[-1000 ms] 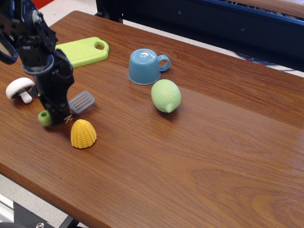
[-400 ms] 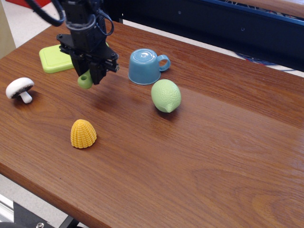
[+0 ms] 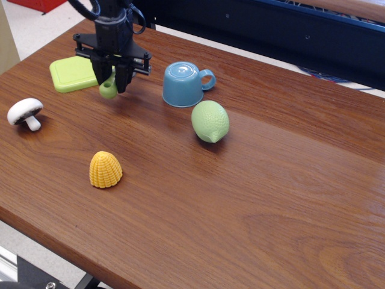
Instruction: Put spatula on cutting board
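Wooden table [image 3: 252, 180], tool [image 3: 112, 84] clamped on spatula [image 3: 108, 90], beside cutting board [image 3: 71, 74]

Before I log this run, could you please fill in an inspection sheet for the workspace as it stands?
Surface: brown wooden table, no spills seen.
Job's things: spatula held off the table at the cutting board edge; blade hidden.
Clutter: white mushroom, yellow corn, upturned blue cup, green lemon.
Grippers: gripper shut on the spatula.
Cables: black cable on the arm.
Surroundings: dark frame behind the table.
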Robot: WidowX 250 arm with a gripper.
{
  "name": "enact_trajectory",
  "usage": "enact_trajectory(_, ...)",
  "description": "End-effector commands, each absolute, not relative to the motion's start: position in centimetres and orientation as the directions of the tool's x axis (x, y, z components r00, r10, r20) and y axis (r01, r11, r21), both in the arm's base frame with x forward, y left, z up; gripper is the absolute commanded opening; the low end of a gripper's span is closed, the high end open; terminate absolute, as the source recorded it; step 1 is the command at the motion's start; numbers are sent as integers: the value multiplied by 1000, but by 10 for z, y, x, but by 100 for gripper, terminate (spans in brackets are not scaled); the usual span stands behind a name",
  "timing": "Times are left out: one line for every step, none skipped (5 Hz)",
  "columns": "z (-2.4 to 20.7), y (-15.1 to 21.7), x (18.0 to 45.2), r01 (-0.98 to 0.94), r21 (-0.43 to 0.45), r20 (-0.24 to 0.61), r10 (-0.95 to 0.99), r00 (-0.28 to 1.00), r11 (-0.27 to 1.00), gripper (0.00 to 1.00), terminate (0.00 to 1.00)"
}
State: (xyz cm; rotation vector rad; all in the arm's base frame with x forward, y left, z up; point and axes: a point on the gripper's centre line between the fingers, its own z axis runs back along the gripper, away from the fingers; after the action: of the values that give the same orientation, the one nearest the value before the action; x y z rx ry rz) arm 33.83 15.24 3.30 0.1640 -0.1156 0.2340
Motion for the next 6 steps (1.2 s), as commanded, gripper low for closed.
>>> enact_trajectory(63,197,361,-298,121,216,268,939,947,0,0)
enact_trajectory(62,211,364,-334,119,255,297,920,935,0,0)
enact_trajectory(58,219,368,-353,141,281,305,910,925,0,0)
enact_trajectory(54,226,371,-363,158,296,307,905,918,0,0)
enact_trajectory(55,227,374,-363,151,301,307,903,919,0,0)
enact_trajectory(55,227,374,-378,145,280,329,902,914,100,0)
